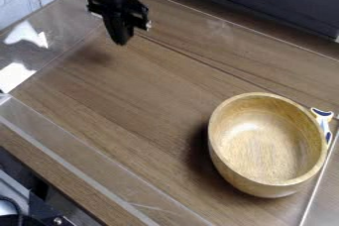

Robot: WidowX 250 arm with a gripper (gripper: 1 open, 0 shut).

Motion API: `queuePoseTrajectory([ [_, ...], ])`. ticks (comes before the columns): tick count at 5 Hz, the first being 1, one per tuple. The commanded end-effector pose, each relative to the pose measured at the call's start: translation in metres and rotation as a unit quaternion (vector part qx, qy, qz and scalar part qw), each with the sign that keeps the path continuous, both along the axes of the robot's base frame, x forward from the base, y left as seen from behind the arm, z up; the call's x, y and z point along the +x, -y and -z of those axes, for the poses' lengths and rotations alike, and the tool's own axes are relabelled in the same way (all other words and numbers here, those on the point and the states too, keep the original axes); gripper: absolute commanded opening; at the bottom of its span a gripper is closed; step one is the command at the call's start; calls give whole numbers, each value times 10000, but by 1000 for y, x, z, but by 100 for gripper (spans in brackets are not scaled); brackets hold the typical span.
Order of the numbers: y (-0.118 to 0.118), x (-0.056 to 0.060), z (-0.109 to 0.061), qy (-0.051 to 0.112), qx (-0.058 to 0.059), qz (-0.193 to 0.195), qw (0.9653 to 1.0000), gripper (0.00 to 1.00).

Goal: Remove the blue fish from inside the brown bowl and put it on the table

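The brown bowl (269, 143) sits upright on the counter (133, 101), toward its near right side, and its smooth hollow is bare: no blue fish lies inside it. That part of the task, getting the fish out of the bowl, therefore appears done.

The end effector (119, 34) hangs far from the bowl, up and to the left of it, above the far left part of the counter, pointing downward with its tip low over the wood. Its jaws are pressed together. The blue fish is not pinched between them: the tip is dark and small in this view, and no blue shape shows there, nor anywhere on the counter's open surface between the end effector and the bowl.

The fish shows at the bowl's far right rim, but from this view the placing step cannot be confirmed.
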State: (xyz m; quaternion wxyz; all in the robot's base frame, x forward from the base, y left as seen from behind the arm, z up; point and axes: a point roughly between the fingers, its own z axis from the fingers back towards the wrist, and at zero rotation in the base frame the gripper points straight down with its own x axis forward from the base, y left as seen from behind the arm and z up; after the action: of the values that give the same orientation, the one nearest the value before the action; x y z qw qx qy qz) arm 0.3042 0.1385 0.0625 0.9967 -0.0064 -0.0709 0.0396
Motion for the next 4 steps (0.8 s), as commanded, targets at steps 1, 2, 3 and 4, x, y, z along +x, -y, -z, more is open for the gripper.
queuePoseTrajectory([
  [1,-19,5,-43,424,137,-564,9974,0],
  [2,-35,4,-57,471,60,-1108,9927,0],
  [3,-39,-3,-44,522,117,-1044,9931,100],
  [4,-41,-7,-28,449,187,-1005,9937,100],
])
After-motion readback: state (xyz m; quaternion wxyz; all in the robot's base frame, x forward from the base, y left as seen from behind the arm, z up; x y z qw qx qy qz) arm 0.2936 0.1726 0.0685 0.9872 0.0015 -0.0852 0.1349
